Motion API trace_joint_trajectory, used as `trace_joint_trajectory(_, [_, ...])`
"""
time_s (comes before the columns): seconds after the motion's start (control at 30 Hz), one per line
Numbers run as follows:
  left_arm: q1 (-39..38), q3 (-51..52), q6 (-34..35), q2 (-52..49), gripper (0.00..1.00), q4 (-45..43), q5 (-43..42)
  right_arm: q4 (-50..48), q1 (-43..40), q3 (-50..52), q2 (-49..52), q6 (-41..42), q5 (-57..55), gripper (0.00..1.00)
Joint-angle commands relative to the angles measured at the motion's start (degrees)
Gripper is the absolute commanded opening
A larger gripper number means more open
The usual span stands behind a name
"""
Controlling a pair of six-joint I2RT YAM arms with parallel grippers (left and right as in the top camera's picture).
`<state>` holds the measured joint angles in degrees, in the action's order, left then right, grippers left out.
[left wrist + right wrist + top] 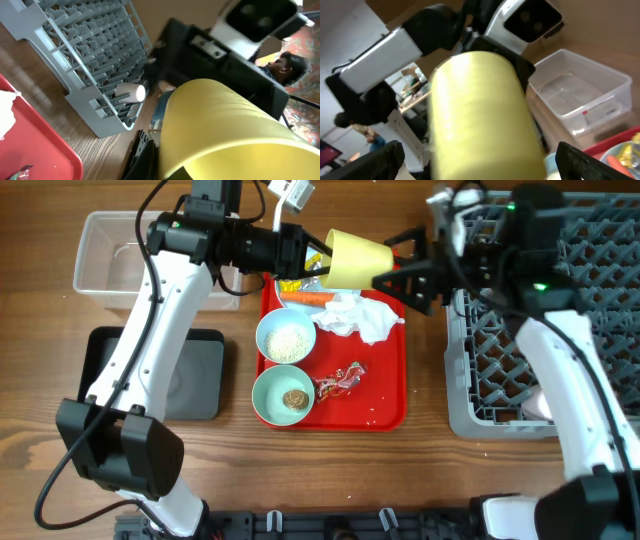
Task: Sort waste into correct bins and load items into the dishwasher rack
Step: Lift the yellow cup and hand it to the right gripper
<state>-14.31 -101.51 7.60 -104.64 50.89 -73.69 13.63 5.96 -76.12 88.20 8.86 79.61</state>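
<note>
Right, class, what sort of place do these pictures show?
Probably a robotics lab staged as a dish-clearing station, not a real kitchen: two robot arms meet at a yellow cup over a wooden table, beside a grey dishwasher rack and a red tray.

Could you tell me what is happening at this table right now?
The left gripper holds the yellow cup in the air above the red tray. The right gripper is open and close to the cup, as if for a handover toward the dishwasher rack. On the tray lie a bowl of rice, a bowl with a brown lump, a crumpled napkin and a carrot piece.
</note>
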Motion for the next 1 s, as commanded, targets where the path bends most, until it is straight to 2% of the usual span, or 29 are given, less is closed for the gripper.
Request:
trace_joint_trajectory(0.0, [-0.3,-0.1,-1.2,-0.2,0.04,-0.2,-1.7,-4.3,2.5,-0.3,4.3,7.1,-1.7,1.0])
trace_joint_trajectory(0.1, [-0.3,-0.1,-1.2,-0.2,0.04,-0.2,-1.7,-7.5,3.5,-0.3,5.2,7.9,-0.1,0.95])
trace_joint_trajectory(0.37, [-0.3,-0.1,-1.1,-0.2,0.04,-0.6,-1.5,-12.4,3.6,-0.3,5.2,9.4,6.5,0.57])
trace_joint_trajectory(0.5, [-0.3,-0.1,-1.1,-0.2,0.05,-0.6,0.0,-12.4,3.6,-0.3,5.2,9.4,6.6,0.51])
trace_joint_trajectory(0.6, [-0.4,-0.1,-1.1,-0.2,0.31,-0.5,0.9,-12.4,3.6,-0.3,5.2,9.4,6.6,0.5])
trace_joint_trajectory(0.7, [-0.4,-0.1,-1.1,-0.2,0.44,0.6,4.4,-12.4,3.4,-0.3,5.2,9.3,6.6,0.5])
trace_joint_trajectory(0.83, [-0.4,-0.1,-1.2,-0.2,0.5,3.5,8.3,-12.1,0.9,-0.3,5.2,9.3,6.6,0.5])
trace_joint_trajectory(0.97, [-0.4,0.0,-1.2,-0.2,0.52,4.2,9.8,-8.6,-4.2,-0.3,5.2,7.4,6.6,0.5])
